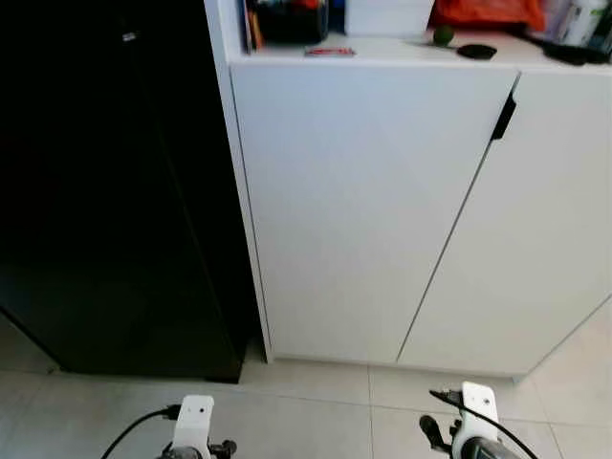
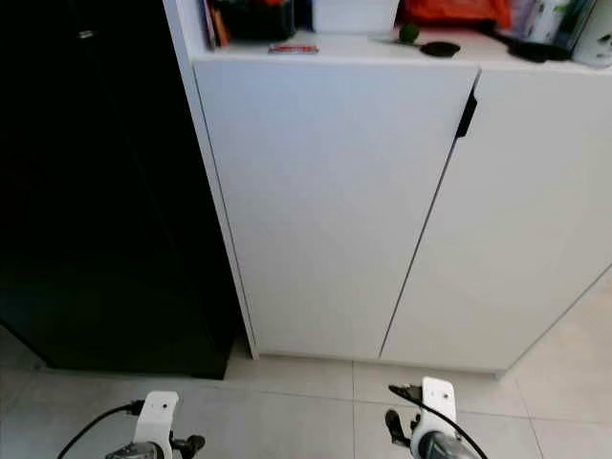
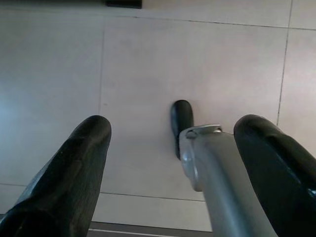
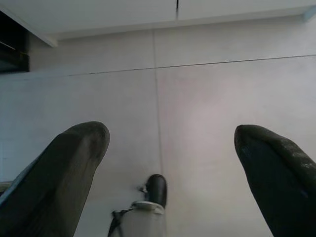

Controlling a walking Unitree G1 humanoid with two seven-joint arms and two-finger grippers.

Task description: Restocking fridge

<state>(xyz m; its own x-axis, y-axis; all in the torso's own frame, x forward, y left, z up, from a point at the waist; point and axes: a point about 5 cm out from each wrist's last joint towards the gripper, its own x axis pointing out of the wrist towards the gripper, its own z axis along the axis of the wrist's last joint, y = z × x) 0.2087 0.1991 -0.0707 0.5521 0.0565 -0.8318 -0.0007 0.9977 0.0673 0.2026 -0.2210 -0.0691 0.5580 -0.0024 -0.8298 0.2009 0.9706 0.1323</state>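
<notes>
Hanging low, my left gripper [image 3: 173,148] and right gripper [image 4: 170,148] were both wide; two smooth white cabinet doors [image 1: 373,210] stood centre, one glossy black fridge [image 1: 105,191] left.

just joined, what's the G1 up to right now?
Nothing is being handled. The robot stands on the tiled floor facing a white cabinet with both doors closed, and a black fridge, also closed, to its left. Both arms hang low: the left gripper and the right gripper are open and empty, pointing down at the floor. Some items sit on the cabinet's countertop, including a small green fruit. Restocking has not visibly begun.
</notes>
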